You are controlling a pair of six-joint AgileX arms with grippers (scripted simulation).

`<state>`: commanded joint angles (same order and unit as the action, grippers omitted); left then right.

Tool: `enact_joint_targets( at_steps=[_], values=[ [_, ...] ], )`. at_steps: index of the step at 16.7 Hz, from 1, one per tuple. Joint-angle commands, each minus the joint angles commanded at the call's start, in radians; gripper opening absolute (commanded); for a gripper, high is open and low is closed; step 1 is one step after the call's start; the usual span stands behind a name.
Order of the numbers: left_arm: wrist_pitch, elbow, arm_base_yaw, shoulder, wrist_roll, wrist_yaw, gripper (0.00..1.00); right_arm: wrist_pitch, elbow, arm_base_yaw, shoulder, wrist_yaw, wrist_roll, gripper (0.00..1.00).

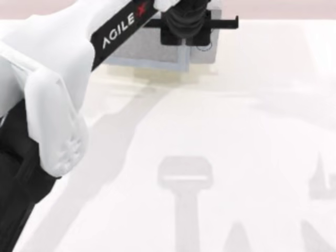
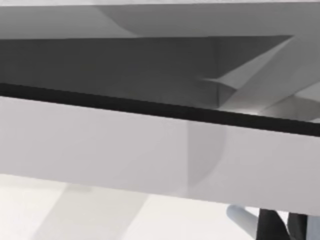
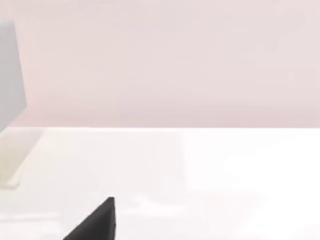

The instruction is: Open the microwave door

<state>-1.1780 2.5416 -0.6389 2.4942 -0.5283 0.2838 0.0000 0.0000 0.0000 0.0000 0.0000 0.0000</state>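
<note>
Microwave door under left gripper; wrist view shows cavity

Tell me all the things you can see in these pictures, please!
microwave: one, light grey, at the far edge of the table in the top view, mostly hidden under the left arm.
microwave door: one, light grey with a speckled window, on the microwave's front, partly covered by the arm; how far it stands open cannot be told.
table: one, pale cream, filling most of the top view, with soft arm shadows on it.
left arm: one, white and black, reaching from the top view's left across to the microwave.
left gripper: one, black, over the microwave's front.
right gripper: one dark tip shows in the right wrist view.
</note>
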Motion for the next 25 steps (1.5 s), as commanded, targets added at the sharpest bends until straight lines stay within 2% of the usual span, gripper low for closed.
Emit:
enact_joint_targets(
  at_steps=[5,25],
  values=[
    [0.108,-0.197,0.004,-0.11,0.042,-0.019,0.0,0.0,0.0,0.0,0.0,0.0,0.0,1.0],
    [0.114,-0.205,0.004,-0.116,0.044,-0.021,0.0,0.0,0.0,0.0,0.0,0.0,0.0,1.0]
  ],
)
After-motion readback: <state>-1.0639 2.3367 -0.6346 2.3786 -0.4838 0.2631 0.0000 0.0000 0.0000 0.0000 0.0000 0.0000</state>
